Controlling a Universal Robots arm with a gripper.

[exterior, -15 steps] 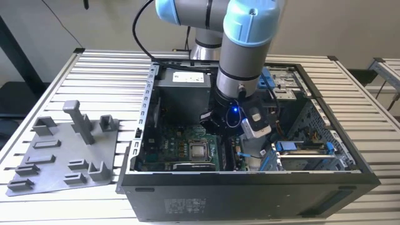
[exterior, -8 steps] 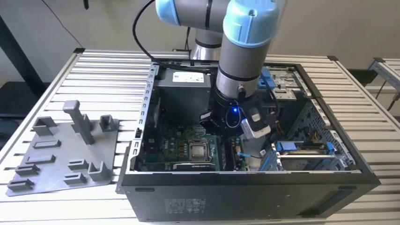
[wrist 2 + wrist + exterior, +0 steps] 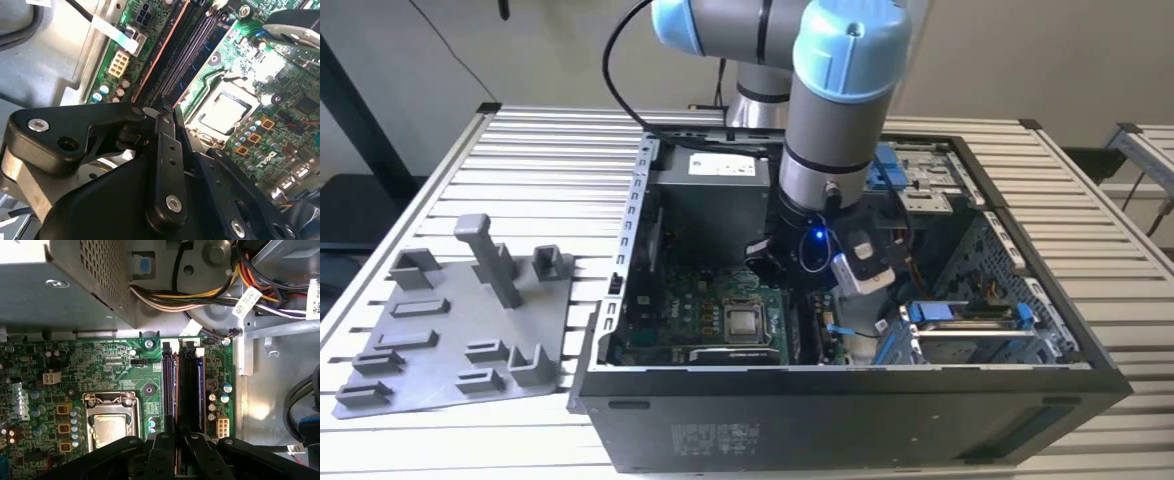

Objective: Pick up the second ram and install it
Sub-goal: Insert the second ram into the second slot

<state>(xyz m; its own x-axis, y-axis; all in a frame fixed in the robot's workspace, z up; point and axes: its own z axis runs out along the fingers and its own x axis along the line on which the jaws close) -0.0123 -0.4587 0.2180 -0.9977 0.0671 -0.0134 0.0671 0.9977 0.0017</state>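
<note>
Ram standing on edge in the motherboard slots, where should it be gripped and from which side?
The ram is probably best taken by its upper long edge, near the middle, pinched across its two flat faces, coming straight down from above. It stands upright among the slots, so just that edge looks free.

The work surface is a table of pale grey ribbed metal slats (image 3: 520,160) running across the exterior view. A black open-sided computer tower case (image 3: 854,420) lies directly on the slats, its open side facing up. Toward the exterior view's left, just beside the case, a flat grey plastic holder plate with upright posts (image 3: 454,340) rests on the slats.
</note>
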